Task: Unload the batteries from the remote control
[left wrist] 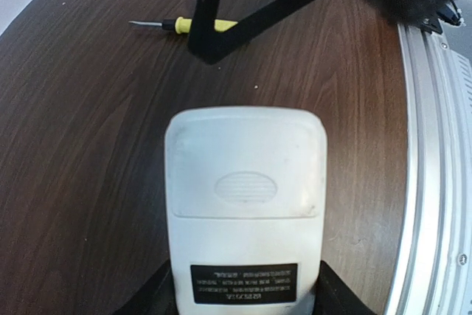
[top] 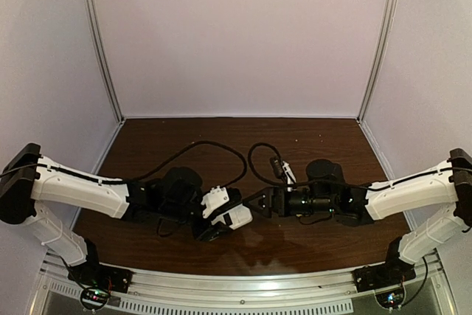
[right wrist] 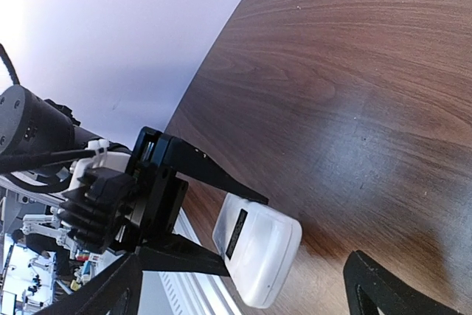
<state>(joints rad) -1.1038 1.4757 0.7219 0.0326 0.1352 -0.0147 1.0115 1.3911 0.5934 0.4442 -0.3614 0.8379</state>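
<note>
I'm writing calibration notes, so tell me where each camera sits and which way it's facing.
Top external: high behind the bases, looking down on the table; both arms show, meeting mid-table.
Left wrist: looks along the held remote control toward the screwdriver; own fingers at bottom.
Right wrist: faces the left tool; own fingers at bottom.
Shared: both wrist views show the remote control.

The remote control (left wrist: pixel 243 182) is smooth matt white plastic; the table (left wrist: pixel 88 182), glossy dark wood grain.
</note>
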